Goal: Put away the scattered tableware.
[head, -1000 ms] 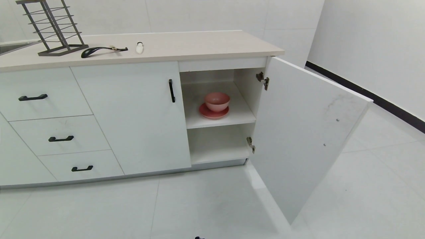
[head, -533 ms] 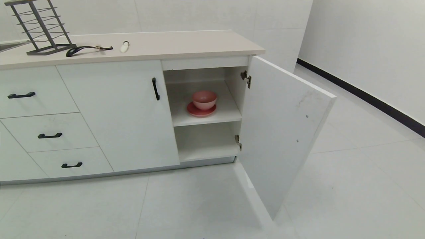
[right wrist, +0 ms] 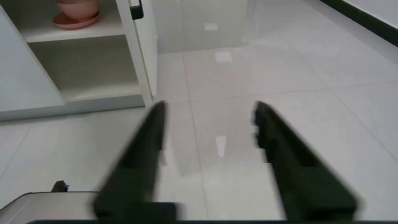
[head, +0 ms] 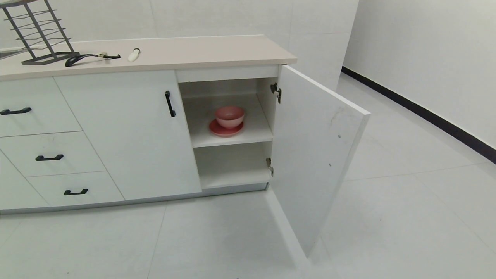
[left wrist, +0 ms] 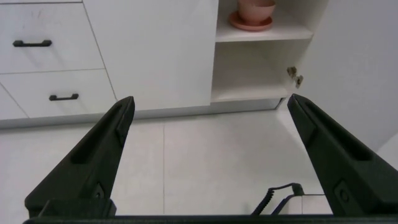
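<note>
Both my grippers hang low over the floor: left gripper [left wrist: 211, 102] spread wide, right gripper [right wrist: 209, 107] open too, nothing held. The pink bowl [head: 229, 116] sits on the red plate [head: 226, 130] on the open cabinet's upper shelf [head: 252, 136]. On the counter [head: 201, 50], a black spoon [head: 91, 58] lies lengthwise, off to my left, so I judge the left arm nearer. I can't identify the small white piece [head: 134, 54] beside it.
</note>
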Tool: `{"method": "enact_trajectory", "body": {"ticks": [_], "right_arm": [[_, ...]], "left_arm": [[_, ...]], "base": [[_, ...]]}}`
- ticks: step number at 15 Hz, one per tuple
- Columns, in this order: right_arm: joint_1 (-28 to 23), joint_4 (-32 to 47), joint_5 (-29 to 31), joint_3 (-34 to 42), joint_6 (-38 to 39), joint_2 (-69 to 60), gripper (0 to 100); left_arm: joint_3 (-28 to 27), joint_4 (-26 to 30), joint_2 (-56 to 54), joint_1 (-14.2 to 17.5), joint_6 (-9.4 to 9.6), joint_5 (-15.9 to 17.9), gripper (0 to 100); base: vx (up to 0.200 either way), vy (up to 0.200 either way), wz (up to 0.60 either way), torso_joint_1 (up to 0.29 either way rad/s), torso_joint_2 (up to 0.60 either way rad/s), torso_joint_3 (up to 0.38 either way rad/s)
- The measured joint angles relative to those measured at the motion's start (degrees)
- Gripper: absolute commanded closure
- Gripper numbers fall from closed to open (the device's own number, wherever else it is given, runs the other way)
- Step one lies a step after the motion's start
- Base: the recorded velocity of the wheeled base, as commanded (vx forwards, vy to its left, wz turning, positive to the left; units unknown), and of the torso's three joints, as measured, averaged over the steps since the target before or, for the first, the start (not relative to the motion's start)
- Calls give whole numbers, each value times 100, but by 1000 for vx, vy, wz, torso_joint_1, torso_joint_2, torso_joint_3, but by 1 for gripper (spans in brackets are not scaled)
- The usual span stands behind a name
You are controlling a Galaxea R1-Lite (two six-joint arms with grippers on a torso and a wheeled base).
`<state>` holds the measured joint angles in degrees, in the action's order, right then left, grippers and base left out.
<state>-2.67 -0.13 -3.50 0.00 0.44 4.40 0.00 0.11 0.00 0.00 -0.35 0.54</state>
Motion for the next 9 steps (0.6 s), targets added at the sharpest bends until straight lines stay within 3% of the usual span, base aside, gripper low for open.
{"method": "enact_trajectory", "body": {"ticks": [9], "right_arm": [[135, 6, 0, 0, 0, -156, 100]], "left_arm": [[0, -1, 0, 0, 9, 0, 0]], "base": [[0, 0, 67, 0, 1, 0]]}}
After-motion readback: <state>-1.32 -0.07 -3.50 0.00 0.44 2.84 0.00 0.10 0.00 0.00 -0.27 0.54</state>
